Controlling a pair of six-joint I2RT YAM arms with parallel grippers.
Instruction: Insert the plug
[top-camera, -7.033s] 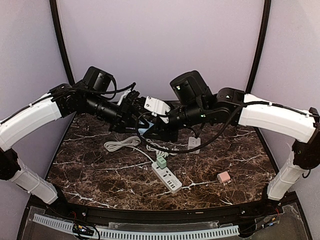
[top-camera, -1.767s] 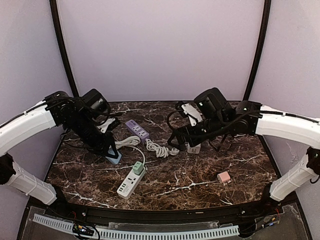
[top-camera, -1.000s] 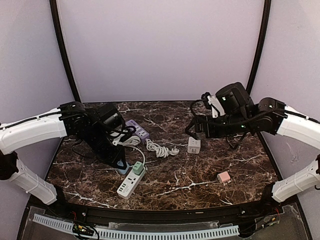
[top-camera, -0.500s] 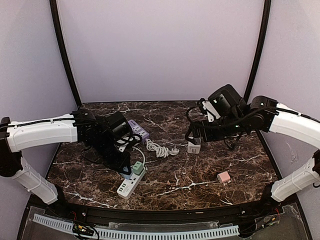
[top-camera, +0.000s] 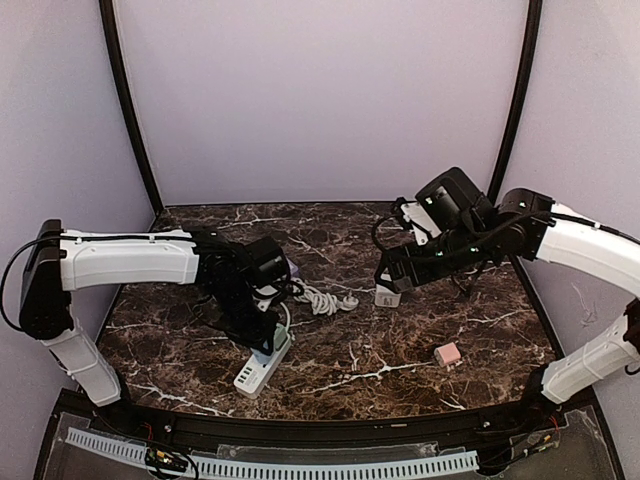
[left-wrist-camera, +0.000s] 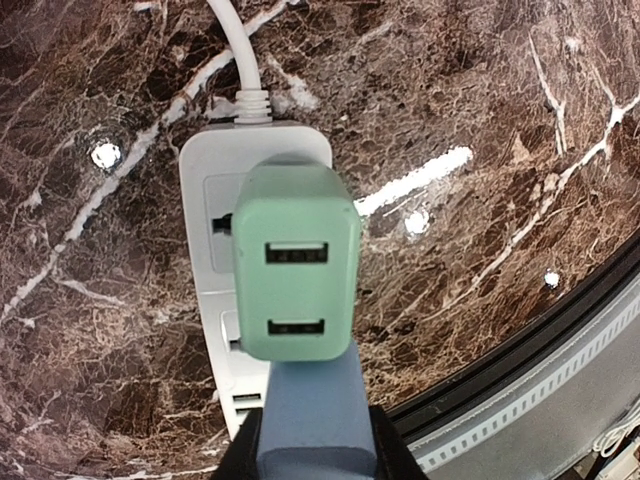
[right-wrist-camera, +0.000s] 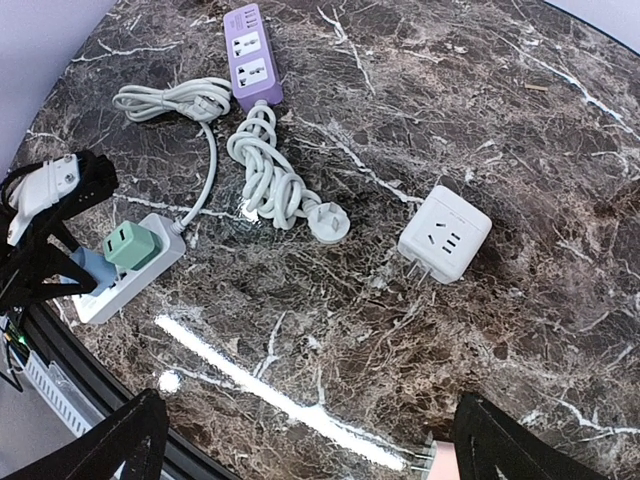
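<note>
Left hand (right-wrist-camera: 105, 262) clamps blue plug (left-wrist-camera: 295, 262) over white power strip (left-wrist-camera: 205, 300), next to green plug at cord end, on counter (left-wrist-camera: 480, 120), long axes parallel; right hand (right-wrist-camera: 310, 455) spread wide, empty, well apart.

dark marble table (top-camera: 400, 340): white strip (right-wrist-camera: 120, 280), purple strip (right-wrist-camera: 254, 55), adapter (right-wrist-camera: 445, 234).

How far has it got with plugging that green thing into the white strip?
Done, it seems: the green adapter already sits on the white power strip, though whether it is fully seated is hard to tell. In hand: the left gripper, jaws closed on a blue plug, sits beside its end. Left: perhaps plugging in the blue one, then pulling away. The right gripper hangs open, holding nothing.
</note>
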